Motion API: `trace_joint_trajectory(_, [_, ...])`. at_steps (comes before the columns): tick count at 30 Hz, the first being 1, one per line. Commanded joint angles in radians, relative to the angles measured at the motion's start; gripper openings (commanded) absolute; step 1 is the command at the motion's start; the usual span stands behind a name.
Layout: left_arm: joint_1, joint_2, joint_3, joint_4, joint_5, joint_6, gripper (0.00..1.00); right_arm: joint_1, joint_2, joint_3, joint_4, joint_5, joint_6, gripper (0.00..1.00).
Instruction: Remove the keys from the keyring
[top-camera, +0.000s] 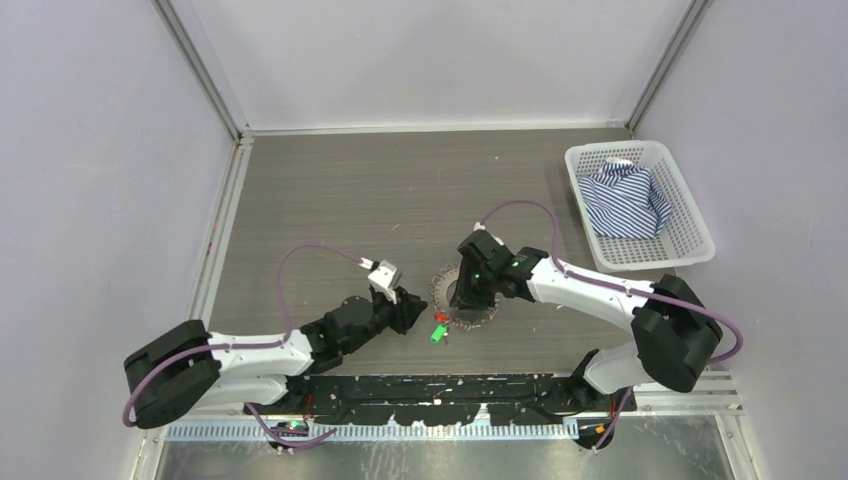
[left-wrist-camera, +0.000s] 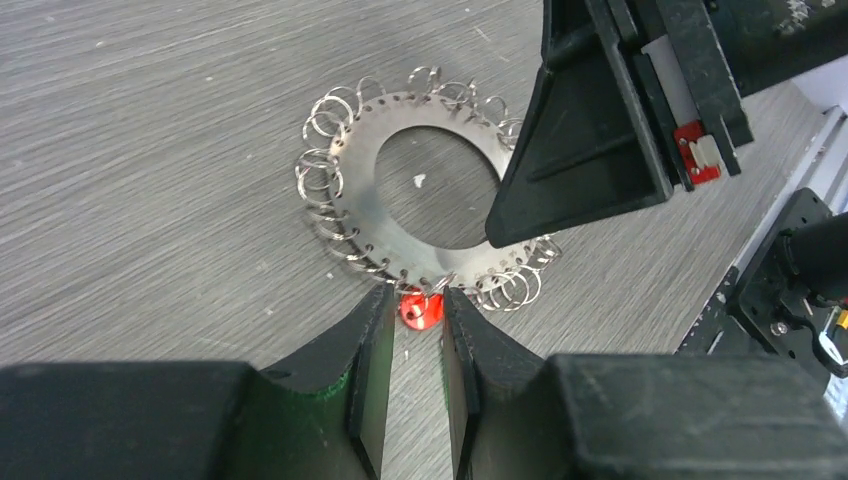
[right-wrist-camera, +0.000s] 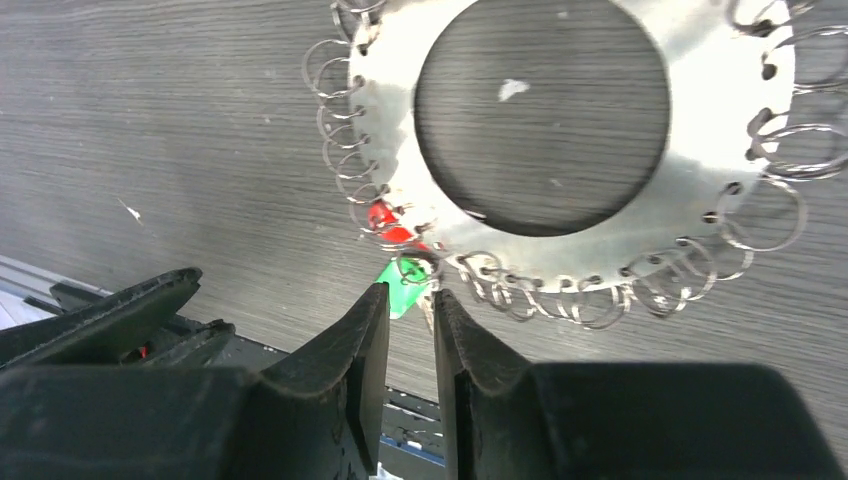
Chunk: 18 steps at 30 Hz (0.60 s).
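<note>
On the grey table, just in front of the two arm bases, lies the keyring. From close it is a flat silvery disc with a wide round hole, and many small wire rings pass through holes along its rim. It lies flat. Of the keys I can make out only two coloured pieces at its near edge: a red key and a green key, just beside each other.

From the left, the left claw points at the near rim. Its jaws stand a little apart with a narrow gap, and the red key lies on the table, beyond and below their tips; the pads do not touch it. From the other side, the right claw reaches over the disc. Its jaws are also a little apart, and the green key and one small ring lie at their tips, not clamped. The two claws are near each other.

At the far right stands a white basket with a striped cloth inside, well apart from the keyring.
</note>
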Motion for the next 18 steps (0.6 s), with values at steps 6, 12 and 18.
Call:
trace_joint_trajectory(6, [-0.003,-0.099,-0.056,-0.182,-0.026,-0.059,0.26,0.178,0.016,0.068,0.005,0.252,0.016,0.29])
trace_joint_trajectory(12, [-0.004,-0.109,-0.075,-0.162,-0.013,-0.090,0.26,0.225,0.002,0.048,0.082,0.291,-0.268,0.29])
trace_joint_trajectory(18, [-0.004,-0.125,-0.073,-0.156,-0.010,-0.070,0.27,0.234,0.083,0.111,0.025,0.251,-0.472,0.26])
